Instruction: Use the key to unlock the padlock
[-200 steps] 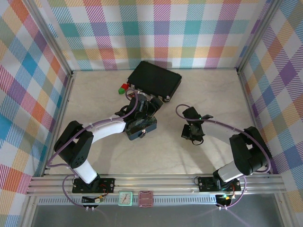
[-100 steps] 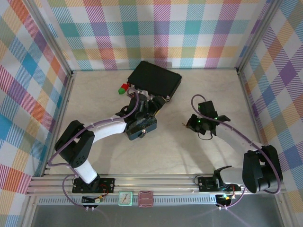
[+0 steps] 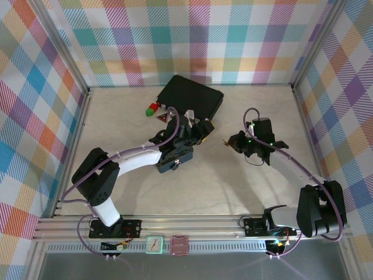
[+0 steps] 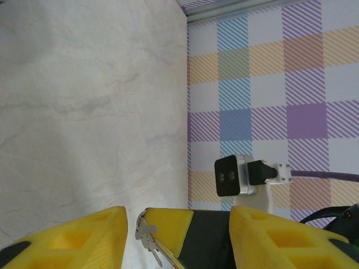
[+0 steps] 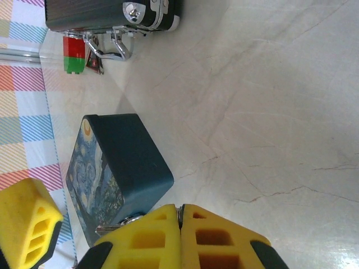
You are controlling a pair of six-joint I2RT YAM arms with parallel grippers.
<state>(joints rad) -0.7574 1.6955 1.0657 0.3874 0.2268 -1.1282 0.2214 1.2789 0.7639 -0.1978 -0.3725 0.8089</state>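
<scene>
Top view and two wrist views, read left to right. Red and green blocks (image 3: 152, 109) lie beside the near-left corner of the black case (image 3: 192, 96), which sits at the back of the table (image 3: 116, 116). The left arm reaches over the blue tin (image 3: 175, 158). The left gripper (image 3: 201, 127) points to the right, and its yellow fingers (image 4: 84, 238) stand apart with nothing between them. Seen through that gap in the left wrist view, the key (image 4: 145, 232) projects from the tip of the right gripper (image 5: 180, 224). The right gripper's pads are pressed together on the key, holding it above the table, right of the tin and just ahead of the left gripper. In the right wrist view, one left finger appears at lower left, in front of the tin.
</scene>
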